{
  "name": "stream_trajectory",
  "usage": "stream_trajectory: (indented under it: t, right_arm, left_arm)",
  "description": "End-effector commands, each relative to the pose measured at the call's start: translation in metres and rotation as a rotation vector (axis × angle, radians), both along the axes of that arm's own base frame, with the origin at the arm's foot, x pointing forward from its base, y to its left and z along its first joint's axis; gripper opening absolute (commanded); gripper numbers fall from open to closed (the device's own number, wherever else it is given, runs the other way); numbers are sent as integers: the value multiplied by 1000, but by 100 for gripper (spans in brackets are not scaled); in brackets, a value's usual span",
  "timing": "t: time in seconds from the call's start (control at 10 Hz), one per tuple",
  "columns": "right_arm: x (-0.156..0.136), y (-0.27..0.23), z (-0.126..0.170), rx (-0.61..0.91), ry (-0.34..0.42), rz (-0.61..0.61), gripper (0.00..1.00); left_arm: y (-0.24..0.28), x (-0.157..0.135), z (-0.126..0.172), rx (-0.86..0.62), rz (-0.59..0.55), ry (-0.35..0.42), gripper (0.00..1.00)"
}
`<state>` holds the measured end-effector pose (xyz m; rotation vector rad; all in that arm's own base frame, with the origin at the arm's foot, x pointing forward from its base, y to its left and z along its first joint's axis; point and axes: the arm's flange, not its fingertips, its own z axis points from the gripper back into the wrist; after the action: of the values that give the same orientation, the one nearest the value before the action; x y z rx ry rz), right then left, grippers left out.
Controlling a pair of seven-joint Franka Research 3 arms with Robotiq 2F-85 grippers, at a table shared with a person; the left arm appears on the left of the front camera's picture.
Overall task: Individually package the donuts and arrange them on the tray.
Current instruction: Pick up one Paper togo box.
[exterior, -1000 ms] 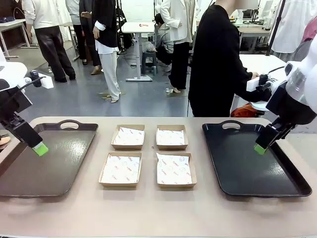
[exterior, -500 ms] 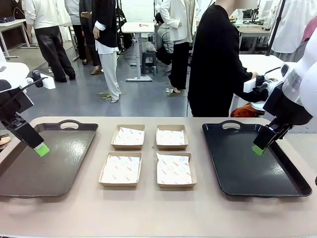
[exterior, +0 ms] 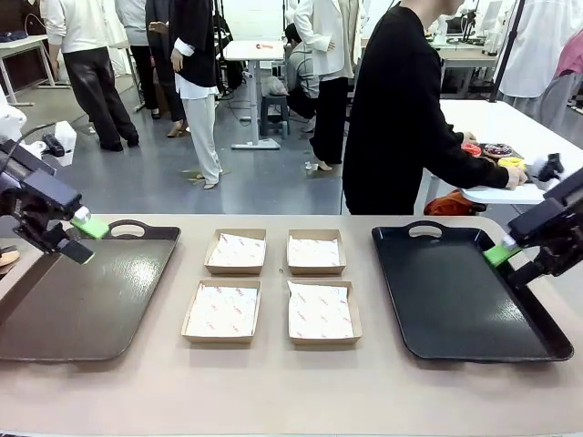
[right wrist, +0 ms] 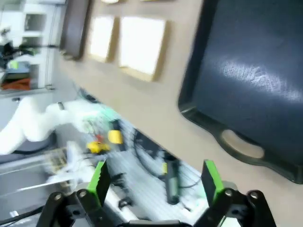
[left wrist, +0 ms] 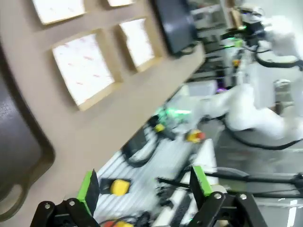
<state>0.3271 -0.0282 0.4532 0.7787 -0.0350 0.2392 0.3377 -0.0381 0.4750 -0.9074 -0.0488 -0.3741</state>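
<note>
The donuts lie on a dark plate on a table beyond the far right corner; red, dark sprinkled and yellow ones show. A person's hand rests on that plate. My left gripper hangs open over the far left edge of the left tray, holding nothing. My right gripper is open over the right rim of the right tray, also holding nothing. In the left wrist view my left gripper has its green pads wide apart. My right gripper looks the same in the right wrist view.
Several shallow cardboard boxes lined with white paper sit in a square between the two dark trays. The person in black stands at the far side, leaning right. The right wrist view shows the right tray's handle and two boxes.
Both grippers have turned. The right arm moved out of the way, uncovering the plate of donuts under the person's hand.
</note>
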Motion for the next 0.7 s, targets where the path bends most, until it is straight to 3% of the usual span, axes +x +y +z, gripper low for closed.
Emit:
stream_trajectory:
  t: [0.0, 0.4, 0.6]
  right_arm:
    - [8, -36, -11, 296, 91, -109, 100]
    - [-12, -104, -36, 403, 117, -207, 100]
    - [-19, -128, -48, 450, 94, -242, 100]
  left_arm:
    - [25, 12, -14, -204, 122, 70, 100]
    - [88, -4, -31, -287, 258, 55, 100]
    - [116, -11, -36, -322, 298, 48, 100]
